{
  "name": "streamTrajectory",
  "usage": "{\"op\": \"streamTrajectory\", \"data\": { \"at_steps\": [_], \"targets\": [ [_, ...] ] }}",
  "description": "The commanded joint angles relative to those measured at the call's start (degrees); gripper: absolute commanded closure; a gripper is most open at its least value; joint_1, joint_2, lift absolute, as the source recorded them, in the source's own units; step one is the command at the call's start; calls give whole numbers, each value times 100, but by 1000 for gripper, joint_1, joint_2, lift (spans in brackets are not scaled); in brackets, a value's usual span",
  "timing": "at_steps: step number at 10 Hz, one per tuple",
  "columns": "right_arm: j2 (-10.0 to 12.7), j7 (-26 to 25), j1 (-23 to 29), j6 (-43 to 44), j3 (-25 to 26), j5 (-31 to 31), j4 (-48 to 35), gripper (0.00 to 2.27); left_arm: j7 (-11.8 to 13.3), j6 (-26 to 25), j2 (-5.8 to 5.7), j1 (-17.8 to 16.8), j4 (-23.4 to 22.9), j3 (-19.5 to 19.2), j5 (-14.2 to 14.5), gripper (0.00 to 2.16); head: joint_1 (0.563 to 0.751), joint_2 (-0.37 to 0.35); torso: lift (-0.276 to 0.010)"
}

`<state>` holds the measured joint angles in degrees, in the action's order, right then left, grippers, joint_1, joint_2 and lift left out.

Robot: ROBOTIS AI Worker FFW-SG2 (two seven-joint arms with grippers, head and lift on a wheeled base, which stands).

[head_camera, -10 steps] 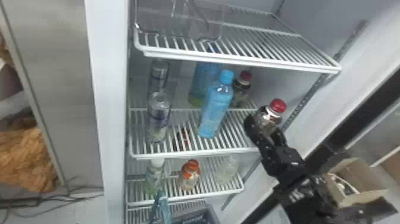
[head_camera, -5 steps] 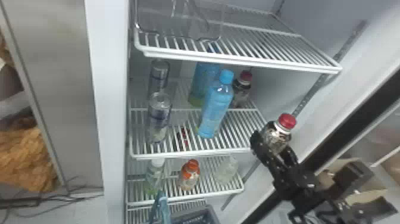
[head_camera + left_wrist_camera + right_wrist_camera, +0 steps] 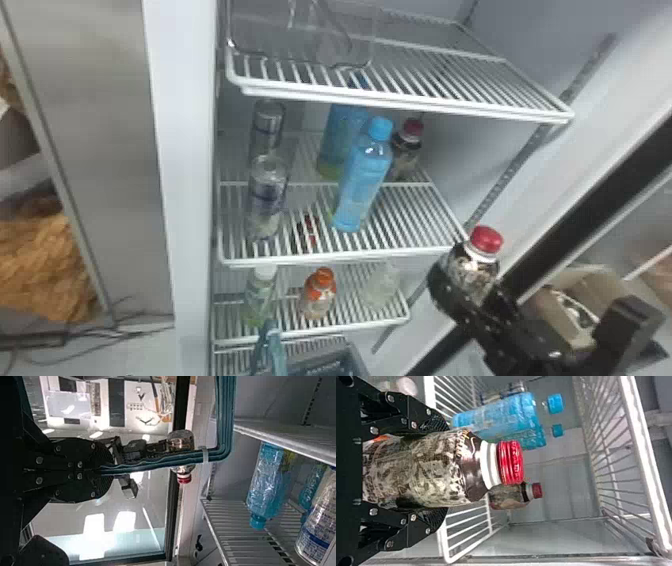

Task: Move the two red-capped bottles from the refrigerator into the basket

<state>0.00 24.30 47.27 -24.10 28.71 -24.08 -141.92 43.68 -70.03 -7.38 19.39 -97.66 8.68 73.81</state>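
twelve o'clock being straight out from the left gripper (image 3: 106,470), the blue-green handle (image 3: 158,462) is clamped between its fingers, extended toward twelve and bent toward nine. near twelve, a red-capped bottle (image 3: 183,478), crossed by the handle, is held in the right gripper (image 3: 467,295). past it, a blue bottle (image 3: 263,490) is seen; toward one, a wire shelf (image 3: 233,528).

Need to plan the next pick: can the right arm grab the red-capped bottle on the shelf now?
Probably not: the right hand is closed on another red-capped bottle. The blue-capped bottle partly before the shelf bottle may hamper it too.
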Motion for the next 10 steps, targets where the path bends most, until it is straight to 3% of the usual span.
{"op": "streamTrajectory", "data": {
  "at_steps": [1, 6, 10],
  "targets": [
    [6, 128, 307, -571, 88, -25, -412, 1277, 0, 1, 0, 1, 0, -22, 0, 1200, 695, -350, 0],
    [6, 796, 476, -1654, 31, -25, -834, 1277, -35, 57, 0, -27, 0, -68, -23, 1200, 695, -350, 0],
    [-35, 919, 504, -2090, -574, -505, -637, 1277, -88, 85, -53, -97, 0, -45, -34, 1200, 695, -350, 0]
  ]
}}
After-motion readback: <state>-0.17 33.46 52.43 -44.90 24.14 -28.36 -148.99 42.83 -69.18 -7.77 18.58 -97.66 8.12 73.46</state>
